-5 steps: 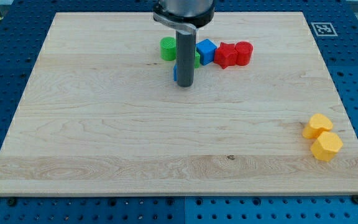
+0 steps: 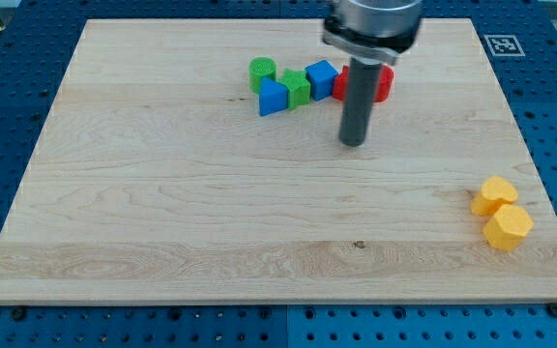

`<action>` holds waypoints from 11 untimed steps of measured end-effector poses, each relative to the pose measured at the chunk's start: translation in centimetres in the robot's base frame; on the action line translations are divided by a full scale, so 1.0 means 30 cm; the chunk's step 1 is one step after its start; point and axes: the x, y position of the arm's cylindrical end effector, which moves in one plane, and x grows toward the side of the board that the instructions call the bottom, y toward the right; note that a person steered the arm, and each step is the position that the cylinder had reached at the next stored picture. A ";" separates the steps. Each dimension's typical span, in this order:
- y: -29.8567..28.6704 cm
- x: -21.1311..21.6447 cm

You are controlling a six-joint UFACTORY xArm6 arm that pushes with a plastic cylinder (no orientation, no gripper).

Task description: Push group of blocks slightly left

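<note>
My tip (image 2: pixel 354 144) — now rightward, below red blocks (image 2: pixel 366 84)

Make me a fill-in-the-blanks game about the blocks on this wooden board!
1. The two blocks near the view's bottom right are both ____.
2. My tip sits toward the view's ____ from the red blocks.
3. The green cylinder is at the view's ____ end of the cluster.
4. My tip touches ____ blocks.

Missing words: yellow; bottom; left; no
</note>
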 end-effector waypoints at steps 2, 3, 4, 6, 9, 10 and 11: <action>0.119 -0.178; 0.119 -0.226; 0.107 -0.245; 0.004 -0.245; -0.110 -0.245; -0.142 -0.245; -0.170 -0.245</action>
